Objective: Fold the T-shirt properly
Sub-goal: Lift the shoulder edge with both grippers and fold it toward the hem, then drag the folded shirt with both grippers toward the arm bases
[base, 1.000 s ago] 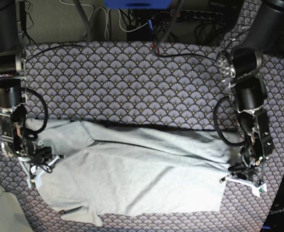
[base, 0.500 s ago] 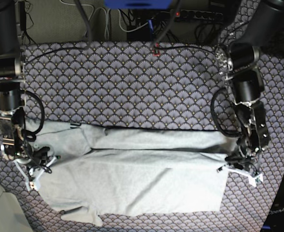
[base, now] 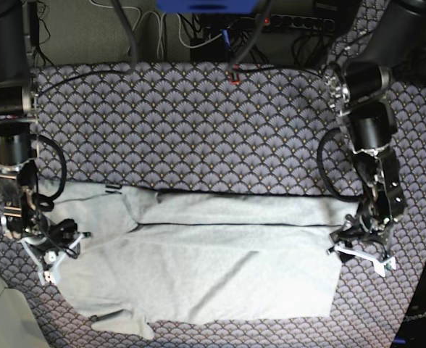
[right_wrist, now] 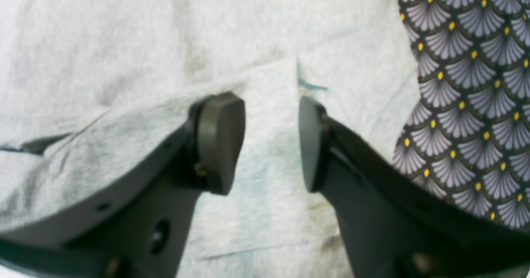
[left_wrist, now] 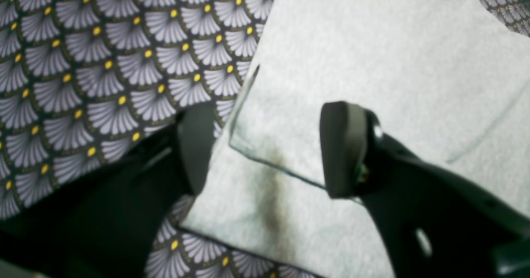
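- The large light grey cotton T-shirt [base: 206, 268] is spread on the purple fan-patterned desk [base: 198, 123].
- Both the left claw [left_wrist: 265, 149] and the right claw [right_wrist: 271, 141] are held spread over its edges.

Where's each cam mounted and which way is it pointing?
Base: overhead, looking down on the T-shirt and tablecloth; both arms show, the left claw and right claw at opposite ends of the shirt.
Left wrist: on the left arm, looking down past its open claw at a shirt corner.
Right wrist: on the right arm, looking down past its open claw at shirt fabric.
Shared: all three show the grey shirt on the patterned cloth.
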Controlling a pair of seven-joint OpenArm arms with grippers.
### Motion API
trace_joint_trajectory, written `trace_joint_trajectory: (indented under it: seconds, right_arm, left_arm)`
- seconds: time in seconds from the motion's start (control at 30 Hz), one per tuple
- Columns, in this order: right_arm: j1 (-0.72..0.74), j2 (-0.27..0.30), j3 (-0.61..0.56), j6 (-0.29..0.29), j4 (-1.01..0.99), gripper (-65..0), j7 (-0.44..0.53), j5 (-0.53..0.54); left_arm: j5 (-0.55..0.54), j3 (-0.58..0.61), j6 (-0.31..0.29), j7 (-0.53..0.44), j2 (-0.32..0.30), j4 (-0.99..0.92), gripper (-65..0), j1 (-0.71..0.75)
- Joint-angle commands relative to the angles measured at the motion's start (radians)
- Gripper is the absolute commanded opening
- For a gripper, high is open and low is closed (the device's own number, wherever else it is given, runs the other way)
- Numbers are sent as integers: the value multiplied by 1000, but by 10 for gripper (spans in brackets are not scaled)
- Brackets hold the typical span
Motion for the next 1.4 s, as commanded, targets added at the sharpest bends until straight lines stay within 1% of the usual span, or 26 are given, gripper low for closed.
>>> trace_joint_trajectory:
  seconds: [0.0,0.1,0.2,0.37,0.53,0.63,0.73,0.77,0.93,1.0,1.07,1.1,1.17,1.23,1.37]
  right_arm:
    - [39,32,10,0,14,-383,22,3]
    - [29,59,12,0,14,-383,22,3]
    - [-9,104,19,0,14,-383,24,6]
    - [-102,130,133,0,14,-383,24,6]
    - [-207,130,214,0,16,-383,30,7]
    - [-248,125,253,2,16,-383,30,7]
    - [-274,122,256,5,20,-383,30,7]
    - [-280,113,256,5,20,-383,30,7]
    - [-282,104,254,6,20,-385,27,7]
    - [-282,90,257,6,20,-386,24,7]
    - [-282,85,257,6,20,-413,27,7]
    - [-282,84,257,6,20,-446,27,7]
    - [-284,82,257,6,20,-551,24,7]
    - [-284,75,256,6,20,-650,24,7]
    - [-303,70,251,6,20,-650,24,7]
  left_arm:
    - [-10,-1,-5,-19,-12,21,-238,-18]
    - [-10,-1,-5,-19,-12,54,-236,34]
    - [-10,-1,-5,-21,-12,96,-236,94]
    - [-11,-4,-5,-22,-10,137,-236,165]
    - [-11,-4,-5,-31,-14,173,-236,222]
    - [-11,-4,-5,-31,-30,169,-236,229]
    - [-11,-4,-5,-31,-32,169,-236,237]
    - [-11,-4,-5,-31,-32,166,-236,237]
    - [-11,-4,-5,-31,-24,162,-236,240]
    - [-13,-4,-5,-31,-23,162,-236,240]
    - [-43,-4,-5,-31,-23,160,-236,240]
    - [-73,-4,-5,-31,-24,160,-236,240]
    - [-122,-4,-1,-31,-30,160,-236,240]
    - [-137,-2,-1,-31,-32,159,-236,237]
    - [-134,-2,1,-34,-26,123,-236,234]
